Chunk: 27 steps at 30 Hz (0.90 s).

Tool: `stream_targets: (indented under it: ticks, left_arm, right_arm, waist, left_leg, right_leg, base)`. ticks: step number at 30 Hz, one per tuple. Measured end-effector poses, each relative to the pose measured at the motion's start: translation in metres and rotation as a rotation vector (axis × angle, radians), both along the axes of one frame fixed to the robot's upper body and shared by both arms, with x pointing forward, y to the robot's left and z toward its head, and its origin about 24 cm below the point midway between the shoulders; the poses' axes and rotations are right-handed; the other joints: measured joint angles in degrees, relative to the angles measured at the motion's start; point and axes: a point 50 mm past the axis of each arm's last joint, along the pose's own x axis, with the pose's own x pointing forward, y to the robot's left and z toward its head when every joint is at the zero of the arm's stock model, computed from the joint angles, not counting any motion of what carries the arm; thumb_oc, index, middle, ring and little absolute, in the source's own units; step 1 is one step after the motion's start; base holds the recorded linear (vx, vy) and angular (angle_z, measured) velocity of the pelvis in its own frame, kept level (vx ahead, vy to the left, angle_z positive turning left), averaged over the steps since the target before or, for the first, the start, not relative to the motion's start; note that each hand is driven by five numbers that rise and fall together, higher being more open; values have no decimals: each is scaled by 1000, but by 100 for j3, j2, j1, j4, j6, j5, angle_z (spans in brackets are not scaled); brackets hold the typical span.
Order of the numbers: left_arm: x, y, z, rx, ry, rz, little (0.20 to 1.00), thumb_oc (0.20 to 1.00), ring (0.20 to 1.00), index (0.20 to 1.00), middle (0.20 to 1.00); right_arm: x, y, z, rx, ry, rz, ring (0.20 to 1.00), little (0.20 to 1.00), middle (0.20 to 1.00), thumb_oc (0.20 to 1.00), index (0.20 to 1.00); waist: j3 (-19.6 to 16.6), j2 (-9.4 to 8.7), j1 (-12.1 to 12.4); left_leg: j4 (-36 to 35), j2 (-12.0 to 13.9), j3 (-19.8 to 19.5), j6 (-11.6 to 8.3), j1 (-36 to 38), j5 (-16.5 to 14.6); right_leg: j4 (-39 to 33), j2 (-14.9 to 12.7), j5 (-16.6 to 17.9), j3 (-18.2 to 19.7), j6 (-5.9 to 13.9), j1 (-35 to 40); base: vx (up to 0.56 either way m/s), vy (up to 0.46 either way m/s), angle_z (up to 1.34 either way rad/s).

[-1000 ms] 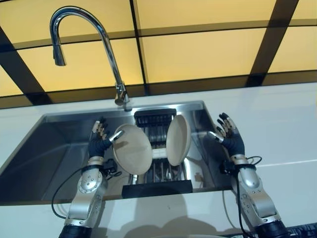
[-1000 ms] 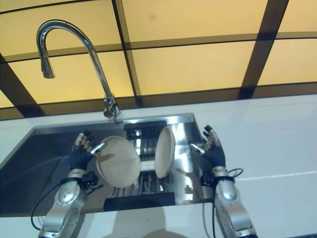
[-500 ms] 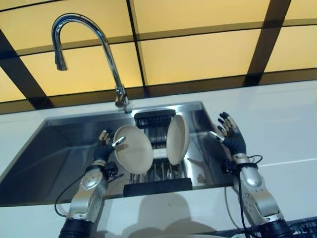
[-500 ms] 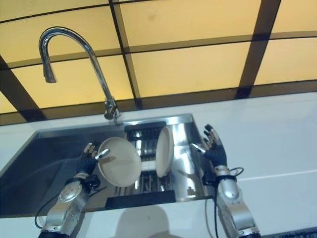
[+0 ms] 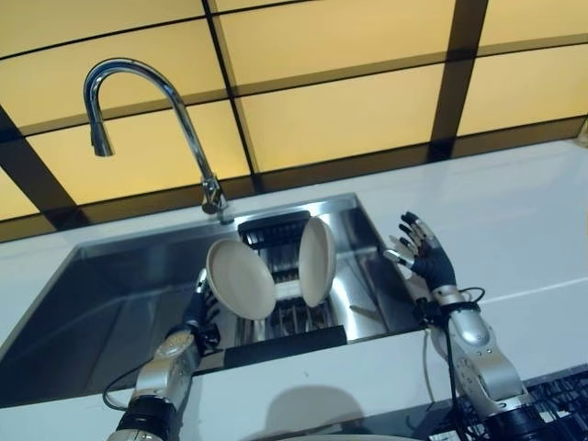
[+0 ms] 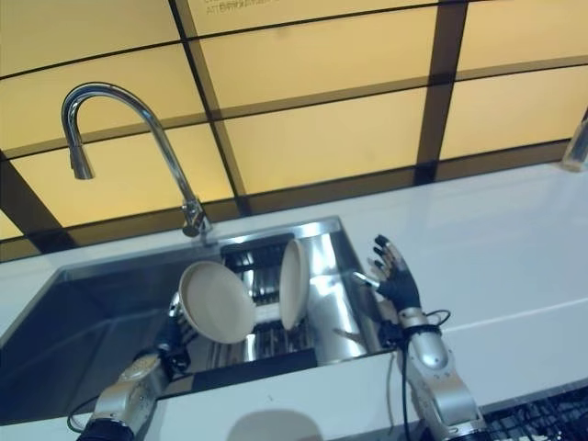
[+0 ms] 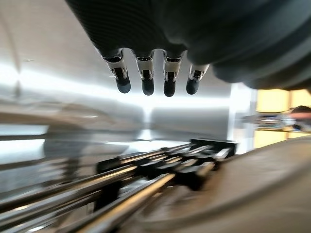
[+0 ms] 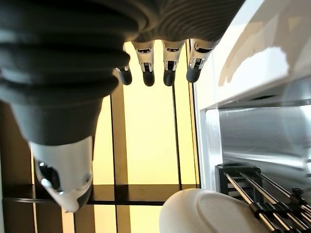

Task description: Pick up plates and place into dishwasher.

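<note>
Left eye view: two plates stand on edge in the dark rack (image 5: pixel 285 317) at the right end of the sink (image 5: pixel 101 294). The left plate (image 5: pixel 241 279) tilts, face toward the camera; the right plate (image 5: pixel 316 261) stands just beside it, a narrow gap between their rims. The left robot hand (image 5: pixel 197 308) is behind the left plate's lower edge, fingers straight, holding nothing. The right robot hand (image 5: pixel 423 257) hovers spread open over the sink's right rim, clear of the white tabletop (image 5: pixel 514 230).
</note>
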Motion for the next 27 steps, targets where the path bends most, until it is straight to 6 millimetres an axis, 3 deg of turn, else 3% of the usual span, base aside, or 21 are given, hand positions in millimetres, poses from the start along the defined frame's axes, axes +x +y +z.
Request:
stream_targets:
  ticks: [7, 12, 27]
  left_arm:
    - [-11, 1, -18, -75, 118, -49, 1000, 1000, 1000, 1000, 1000]
    - [-16, 4, -24, -11, 143, -81, 1000, 1000, 1000, 1000, 1000]
    - [-17, 13, -26, 115, 152, 1, 1000, 1000, 1000, 1000, 1000]
  right_arm:
    - [-2, -1, -5, -8, 40, 18, 1000, 1000, 1000, 1000, 1000]
    - [-3, -3, -5, -31, 55, 42, 1000, 1000, 1000, 1000, 1000]
    - [-9, -8, 2, -44, 59, 63, 1000, 1000, 1000, 1000, 1000]
  waist:
    - [-56, 84, -174]
    - [-89, 135, -289]
    - [-79, 186, -299]
  left_leg:
    - [-1, 20, 103, -5, 83, -3]
    - [-1, 23, 121, -6, 108, -4]
    - [4, -20, 80, -9, 132, -5]
  right_leg:
    - [67, -60, -2, -104, 39, 19]
    - [142, -76, -26, -121, 53, 1]
    - [644, -159, -310, -147, 59, -195]
  base:
    - [39, 25, -8]
    - [14, 29, -3]
    - [4, 18, 1]
